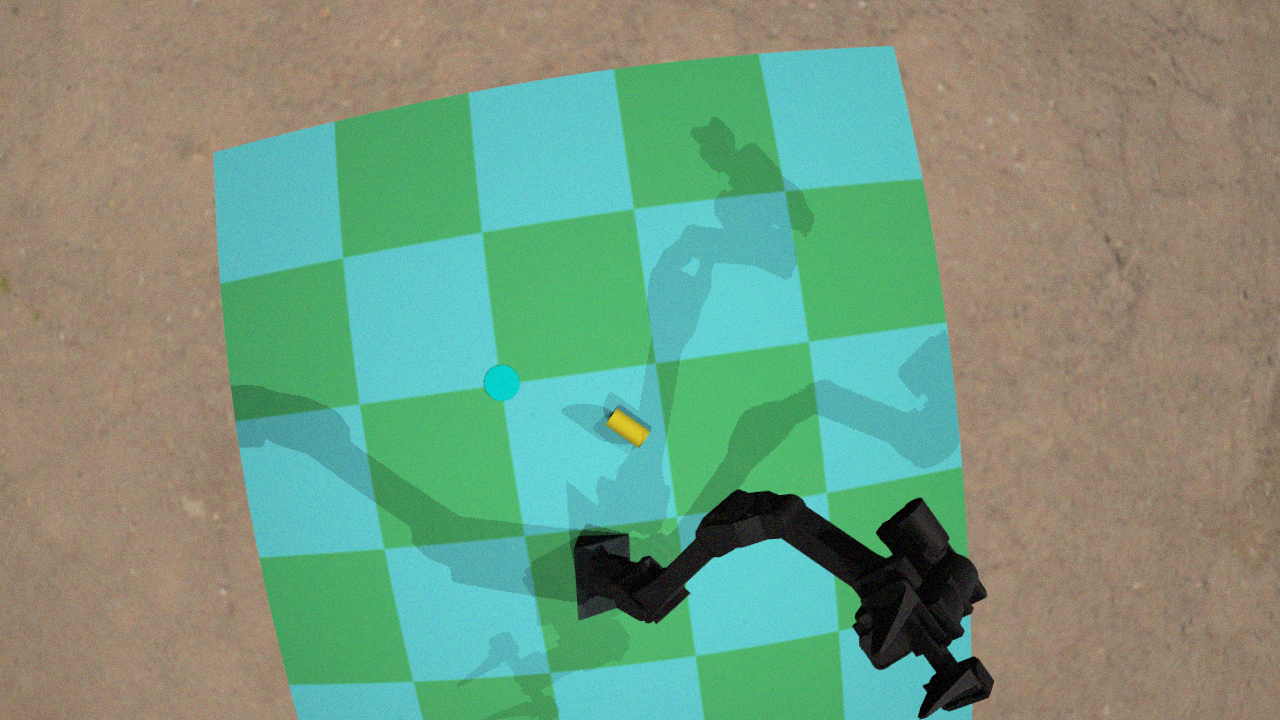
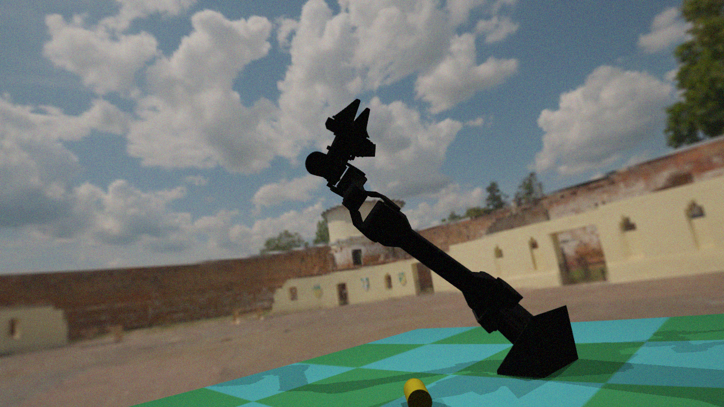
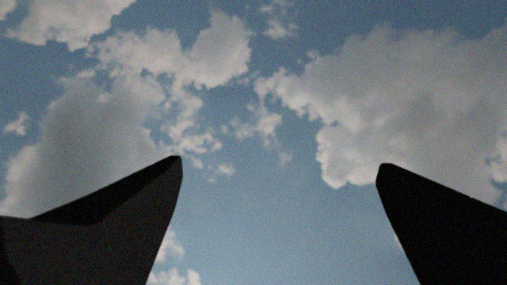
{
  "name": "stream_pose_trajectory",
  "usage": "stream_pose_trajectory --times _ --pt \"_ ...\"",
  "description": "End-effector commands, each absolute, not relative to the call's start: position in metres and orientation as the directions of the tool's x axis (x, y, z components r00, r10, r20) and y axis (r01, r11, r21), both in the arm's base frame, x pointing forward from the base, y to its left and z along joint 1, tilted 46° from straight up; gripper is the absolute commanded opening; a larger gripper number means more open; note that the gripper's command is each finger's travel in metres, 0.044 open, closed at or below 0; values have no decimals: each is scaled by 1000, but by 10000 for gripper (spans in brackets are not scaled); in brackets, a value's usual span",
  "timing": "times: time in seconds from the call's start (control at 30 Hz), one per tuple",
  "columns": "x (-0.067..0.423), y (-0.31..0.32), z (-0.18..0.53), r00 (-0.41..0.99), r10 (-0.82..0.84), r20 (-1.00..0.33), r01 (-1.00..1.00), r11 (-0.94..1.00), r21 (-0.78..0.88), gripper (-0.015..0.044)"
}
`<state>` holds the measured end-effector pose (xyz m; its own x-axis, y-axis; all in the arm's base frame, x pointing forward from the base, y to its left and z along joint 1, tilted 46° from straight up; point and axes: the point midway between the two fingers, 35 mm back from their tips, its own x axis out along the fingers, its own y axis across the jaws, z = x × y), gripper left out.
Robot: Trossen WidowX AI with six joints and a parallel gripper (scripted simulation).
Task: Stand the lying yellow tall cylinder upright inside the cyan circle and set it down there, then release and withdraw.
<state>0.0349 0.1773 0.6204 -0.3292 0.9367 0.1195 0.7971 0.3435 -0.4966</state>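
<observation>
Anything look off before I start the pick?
One oddity: the gripper is open, holds nothing and points up at the sky; the wrist view shows only clouds between its fingers. The yellow cylinder lies on its side on the checkered mat, apart from the cyan circle. Nothing looks damaged.
</observation>
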Motion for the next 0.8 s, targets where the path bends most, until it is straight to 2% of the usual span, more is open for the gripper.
stream_pose_trajectory --times 0.0,0.1,0.47,0.77 --pt "34 177 621 -332 935 122 800 347 -490 374" --pt "16 174 627 -374 915 150 827 403 -393 309" --pt "-90 116 646 -654 718 237 752 650 107 309" --pt "-151 30 647 -841 459 287 541 679 497 309"
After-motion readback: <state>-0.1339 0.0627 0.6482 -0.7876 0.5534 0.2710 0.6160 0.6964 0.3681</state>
